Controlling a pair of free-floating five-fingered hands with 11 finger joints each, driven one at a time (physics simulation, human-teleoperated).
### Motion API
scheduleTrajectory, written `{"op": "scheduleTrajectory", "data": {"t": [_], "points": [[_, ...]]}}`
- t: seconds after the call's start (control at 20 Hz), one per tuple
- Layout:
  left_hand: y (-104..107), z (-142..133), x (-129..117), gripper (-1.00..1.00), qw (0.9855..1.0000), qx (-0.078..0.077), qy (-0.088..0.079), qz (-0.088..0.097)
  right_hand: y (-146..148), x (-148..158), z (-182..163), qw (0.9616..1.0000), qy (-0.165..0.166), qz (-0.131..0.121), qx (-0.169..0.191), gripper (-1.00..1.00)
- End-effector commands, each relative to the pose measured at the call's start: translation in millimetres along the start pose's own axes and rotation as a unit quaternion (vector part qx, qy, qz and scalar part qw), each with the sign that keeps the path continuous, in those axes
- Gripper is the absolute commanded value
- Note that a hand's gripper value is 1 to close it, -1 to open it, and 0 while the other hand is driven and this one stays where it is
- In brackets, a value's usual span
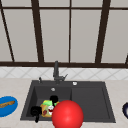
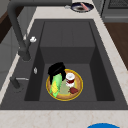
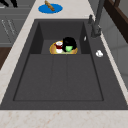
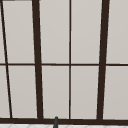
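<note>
A yellow-rimmed plate lies in the sink's left basin. It holds a corn cob in a green husk, a small red-and-white cup and a red piece. My right hand is down in the basin, its fingers curled over the far end of the corn; the side views show the same hand on top of the cob. My left hand hovers by the sink's front left corner with fingers hanging down, holding nothing; it also shows at the right side view's far corner.
A big red ball covers the sink's front edge in the front view. The dark sink has a flat right half and a faucet behind. A blue plate with a brown stick sits left; a dark bowl sits right.
</note>
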Motion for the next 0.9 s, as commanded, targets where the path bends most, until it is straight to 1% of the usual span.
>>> {"op": "scheduleTrajectory", "data": {"t": [0.0,0.1,0.25,0.4,0.7,0.85], "points": [[0,0,0,0.00,1.0000,0.000,0.000,0.000,-30,-7,-1,0.9999,0.011,-0.001,-0.002,1.00],[0,0,0,0.00,1.0000,0.000,0.000,0.000,-43,-14,8,0.9999,0.001,-0.007,0.007,1.00],[0,0,0,0.00,1.0000,0.000,0.000,0.000,-63,-18,15,0.9998,0.005,-0.010,0.016,1.00],[0,0,0,0.00,1.0000,0.000,0.000,0.000,-81,-22,25,0.9998,0.001,-0.006,0.019,1.00],[0,0,0,0.00,1.0000,0.000,0.000,0.000,-122,-24,38,0.9999,0.006,0.006,0.007,1.00],[0,0,0,0.00,1.0000,0.000,0.000,0.000,-139,-27,50,0.9999,0.007,0.013,-0.001,1.00]]}}
